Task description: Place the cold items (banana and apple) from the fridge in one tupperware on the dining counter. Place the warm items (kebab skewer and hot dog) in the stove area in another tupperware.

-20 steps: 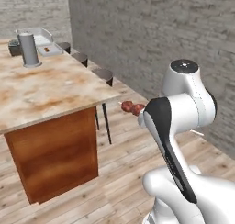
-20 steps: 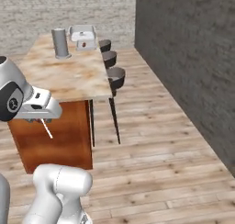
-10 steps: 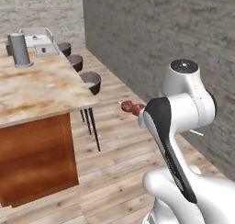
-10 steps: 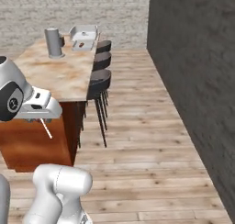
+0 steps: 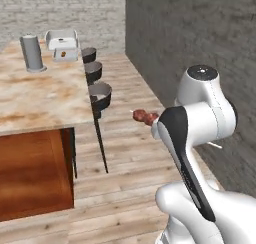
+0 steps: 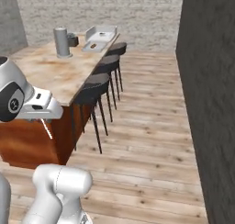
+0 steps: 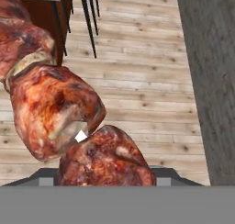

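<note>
The kebab skewer (image 7: 69, 113) fills the hand view as big reddish-brown meat chunks that hide the fingertips. My gripper (image 6: 40, 119) is shut on it, up in the air to the right of the dining counter (image 5: 40, 98); the thin stick (image 6: 47, 128) pokes out below the hand. In the left base view the meat (image 5: 145, 117) juts out from behind my arm. At the counter's far end stand the pale thick-rimmed tupperware (image 5: 61, 38) and, in front of it, the flat grey tupperware (image 5: 66, 55). A small brown item lies in the grey one, too small to name.
A grey cylinder (image 5: 33, 54) stands on the counter near the trays. Three dark stools (image 6: 96, 85) line the counter's right side. A dark wall (image 5: 200, 33) runs along the right, with open wooden floor (image 6: 147, 140) between it and the stools.
The whole picture has shifted because the base moved: the counter now runs lengthwise away from me and the stools show in a row. The skewer stays in the gripper.
</note>
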### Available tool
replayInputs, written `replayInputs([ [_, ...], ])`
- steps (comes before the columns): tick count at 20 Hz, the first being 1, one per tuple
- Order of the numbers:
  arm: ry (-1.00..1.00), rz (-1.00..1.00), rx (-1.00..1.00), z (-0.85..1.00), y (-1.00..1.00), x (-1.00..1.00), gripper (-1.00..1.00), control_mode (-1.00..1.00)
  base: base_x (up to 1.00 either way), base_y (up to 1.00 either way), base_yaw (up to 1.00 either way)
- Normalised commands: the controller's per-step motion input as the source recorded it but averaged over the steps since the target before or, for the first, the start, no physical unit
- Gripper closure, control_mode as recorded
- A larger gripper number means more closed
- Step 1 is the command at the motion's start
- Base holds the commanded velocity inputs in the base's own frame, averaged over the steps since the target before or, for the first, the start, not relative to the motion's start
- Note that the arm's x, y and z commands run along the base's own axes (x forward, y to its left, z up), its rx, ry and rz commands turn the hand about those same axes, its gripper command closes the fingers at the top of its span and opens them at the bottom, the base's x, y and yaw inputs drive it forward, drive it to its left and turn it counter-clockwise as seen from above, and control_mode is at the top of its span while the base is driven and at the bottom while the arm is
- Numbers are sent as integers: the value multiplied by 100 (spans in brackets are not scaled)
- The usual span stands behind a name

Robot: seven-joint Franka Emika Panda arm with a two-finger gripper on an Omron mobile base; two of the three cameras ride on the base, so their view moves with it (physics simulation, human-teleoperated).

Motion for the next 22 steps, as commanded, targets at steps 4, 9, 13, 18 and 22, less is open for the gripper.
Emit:
replayInputs([
  [4,0,0,0,0,0,0,100,100,84,-75,46],
  [9,0,0,0,0,0,0,100,100,79,-79,45],
  [13,0,0,0,0,0,0,100,100,81,-75,46],
  [18,0,0,0,0,0,0,100,100,80,-70,47],
  [22,0,0,0,0,0,0,100,100,74,-73,44],
])
